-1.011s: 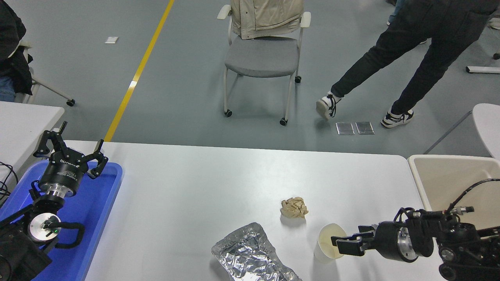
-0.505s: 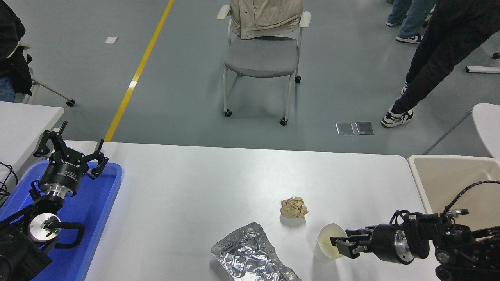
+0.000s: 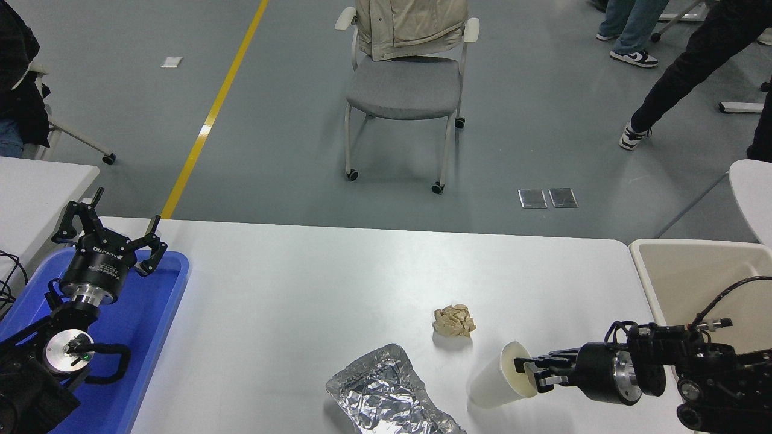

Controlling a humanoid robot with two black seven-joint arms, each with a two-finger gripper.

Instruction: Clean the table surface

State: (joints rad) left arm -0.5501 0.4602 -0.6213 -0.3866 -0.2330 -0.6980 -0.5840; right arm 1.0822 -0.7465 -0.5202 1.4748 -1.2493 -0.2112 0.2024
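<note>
Here, the right pincer (image 3: 529,372) was seen low at the right of the white tabletop (image 3: 313,283), reaching in from the right edge with its fingers pointing leftward. Its fingers were clamped on the rim of a white paper cup (image 3: 500,377), one finger inside the mouth and one outside. The cup was tilted, its open mouth turned toward the pincer and its base leaning away to the left and toward the camera; whether the base touched the tabletop could not be told. A crumpled beige paper ball (image 3: 454,320) lay on the tabletop just beyond the cup, to the pincer's left and farther from the camera. A crinkled sheet of aluminium foil (image 3: 389,395) lay well to the left of the pincer, near the tabletop's near edge, apart from the cup. A beige bin (image 3: 693,283) was seen behind the right arm, beside the tabletop's right end.

The left pincer (image 3: 108,238) was held with its fingers spread wide and gripping nothing, far across the tabletop from the right pincer, above a blue tray (image 3: 148,325) at the left end. Beyond the tabletop's far edge, a grey chair (image 3: 403,90) with a beige jacket over its back stood on the floor, and a person's dark-trousered legs (image 3: 681,72) were visible at the upper right.
</note>
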